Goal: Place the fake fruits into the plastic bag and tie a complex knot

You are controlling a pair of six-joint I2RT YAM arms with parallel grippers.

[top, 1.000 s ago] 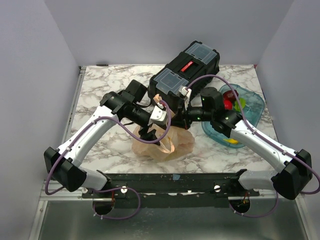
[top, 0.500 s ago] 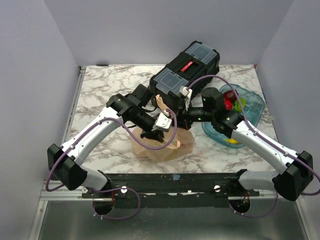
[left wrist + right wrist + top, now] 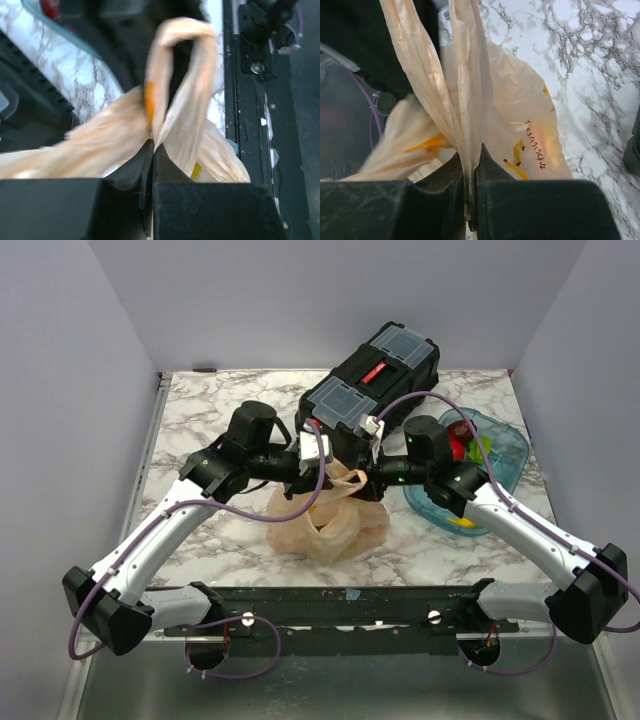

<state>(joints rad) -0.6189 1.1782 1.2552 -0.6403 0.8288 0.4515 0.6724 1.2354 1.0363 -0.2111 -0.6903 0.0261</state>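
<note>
My left claw is pinched tight on one handle strip of the plastic bag, and my right claw is clamped on another. The bag sits on the marble surface, just before the toolbox.

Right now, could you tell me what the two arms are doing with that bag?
Both arms are working on the bag at mid-table. The left arm and the right arm each have their jaws shut on one of its handles, held up above the bag between them. This looks like the tying stage, though nothing looks tied yet. Some fruits lie in the tray on the right.
</note>
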